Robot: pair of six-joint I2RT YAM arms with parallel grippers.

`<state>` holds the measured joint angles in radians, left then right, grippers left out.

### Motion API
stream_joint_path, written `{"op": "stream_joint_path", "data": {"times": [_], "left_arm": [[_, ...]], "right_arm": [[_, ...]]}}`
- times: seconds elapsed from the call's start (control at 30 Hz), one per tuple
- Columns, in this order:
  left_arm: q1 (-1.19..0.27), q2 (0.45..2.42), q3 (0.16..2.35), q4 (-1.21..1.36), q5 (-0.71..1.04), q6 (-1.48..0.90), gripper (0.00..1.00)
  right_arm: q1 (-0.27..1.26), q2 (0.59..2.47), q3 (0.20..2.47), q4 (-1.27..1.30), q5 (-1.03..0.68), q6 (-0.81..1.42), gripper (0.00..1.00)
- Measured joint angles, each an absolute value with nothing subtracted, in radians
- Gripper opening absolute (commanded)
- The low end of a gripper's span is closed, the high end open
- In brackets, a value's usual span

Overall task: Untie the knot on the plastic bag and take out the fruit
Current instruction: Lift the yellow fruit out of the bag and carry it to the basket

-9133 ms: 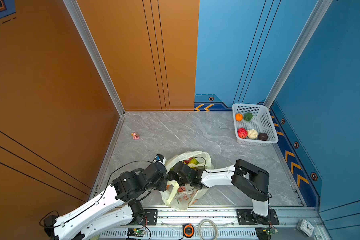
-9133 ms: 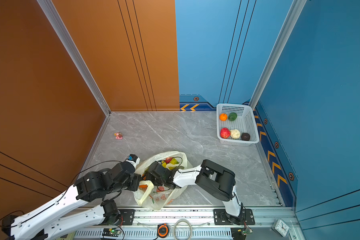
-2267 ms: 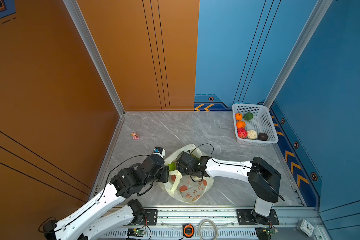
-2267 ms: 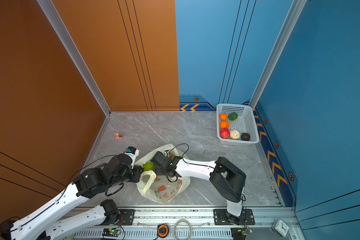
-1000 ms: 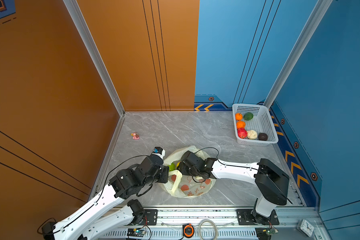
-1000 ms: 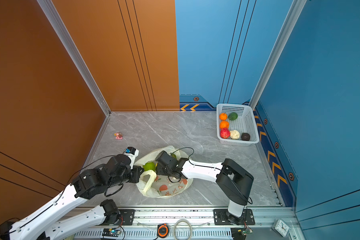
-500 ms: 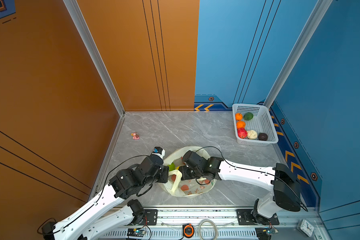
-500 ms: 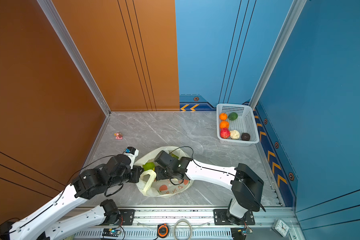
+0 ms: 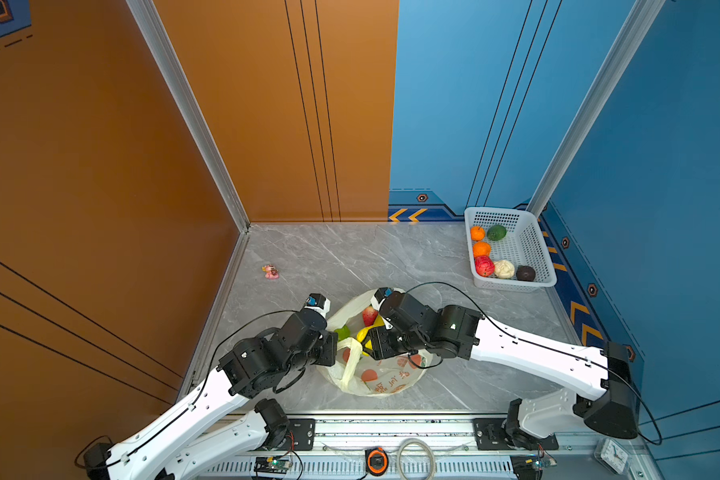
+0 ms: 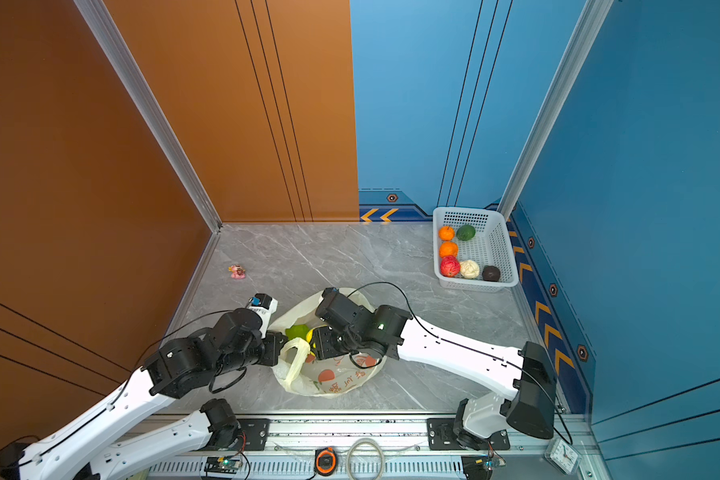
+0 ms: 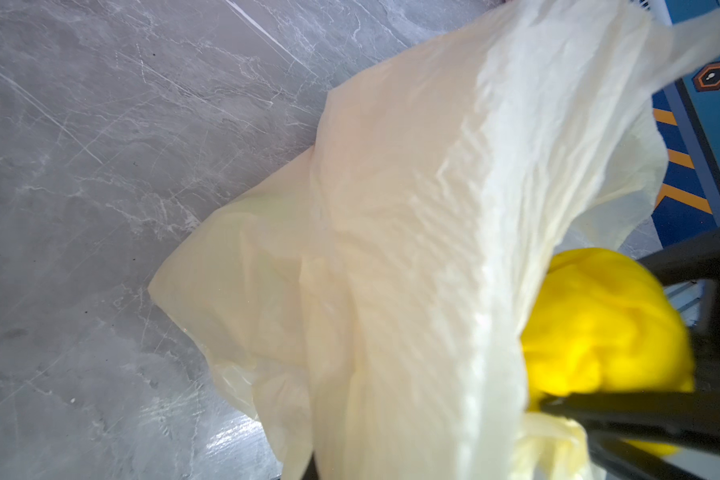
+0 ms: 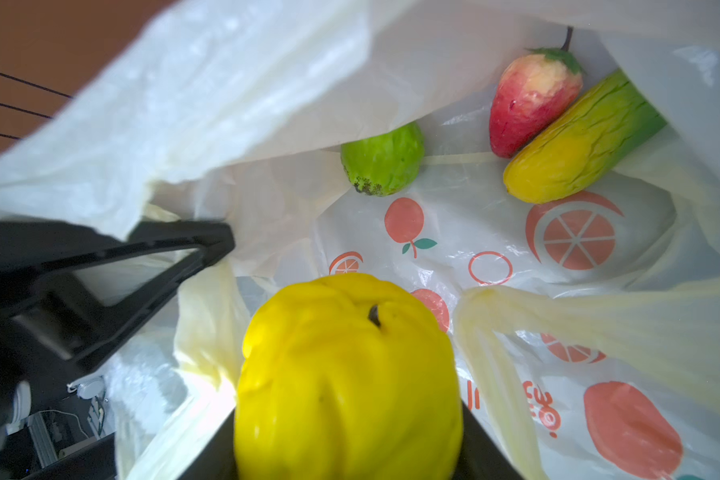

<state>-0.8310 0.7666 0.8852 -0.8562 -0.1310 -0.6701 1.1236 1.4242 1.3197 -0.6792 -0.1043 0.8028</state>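
The yellow fruit (image 12: 346, 374) (probably light, slippery) is held around its middle by the half-open right gripper (image 9: 371, 344) inside the soft plastic bag (image 9: 377, 380), whose 9 o'clock rim is pinched by the closed left gripper (image 9: 329, 348).

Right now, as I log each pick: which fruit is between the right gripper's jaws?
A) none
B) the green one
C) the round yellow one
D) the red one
C: the right wrist view shows the round yellow fruit in the right gripper; the green fruit and red fruit lie loose in the plastic bag.
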Motion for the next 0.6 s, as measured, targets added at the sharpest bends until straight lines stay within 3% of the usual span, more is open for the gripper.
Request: {"op": "stream_joint_path", "data": {"times": [0.33,0.6], "left_arm": [[-0.830,0.767,0.886,-0.856,-0.134,-0.670,0.00],[-0.830,0.773,0.892,-0.856,-0.134,-0.658,0.00]], "right_arm": [[0.915,1.311,1.342,-0.743,-0.125,0.780,0.42],[0.514,1.272,1.349,-0.778,-0.210,0.672,0.41]]}}
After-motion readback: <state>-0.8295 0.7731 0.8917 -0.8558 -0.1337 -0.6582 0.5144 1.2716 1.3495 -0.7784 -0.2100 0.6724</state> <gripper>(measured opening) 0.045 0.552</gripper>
